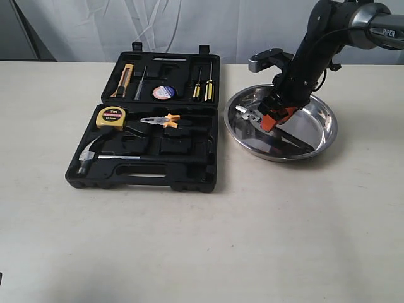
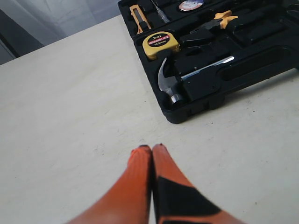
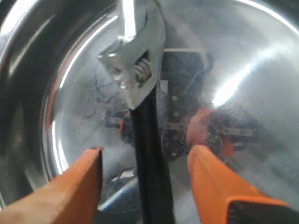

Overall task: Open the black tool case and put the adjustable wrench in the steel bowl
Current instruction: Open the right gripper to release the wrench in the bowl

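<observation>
Pale tabletop [image 1: 303,221]: your open case [image 1: 189,175] left, bowl [image 1: 323,120] right. The wrench [image 3: 140,70] lies in the bowl between the right pincer's [image 3: 145,150] wide-spread fingers; the left pincer [image 2: 152,148] is pinched closed. Expect that wrench stiff, weighty, slick-headed; grip its black handle mid-length.

A yellow tape measure [image 1: 111,117] is sitting with a claw hammer [image 1: 87,159] lying just in front of it, orange-handled pliers [image 1: 161,120] resting just to its right, and a yellow utility knife [image 1: 124,80], a tape roll [image 1: 163,92] and two screwdrivers [image 1: 203,84] lying behind it.
</observation>
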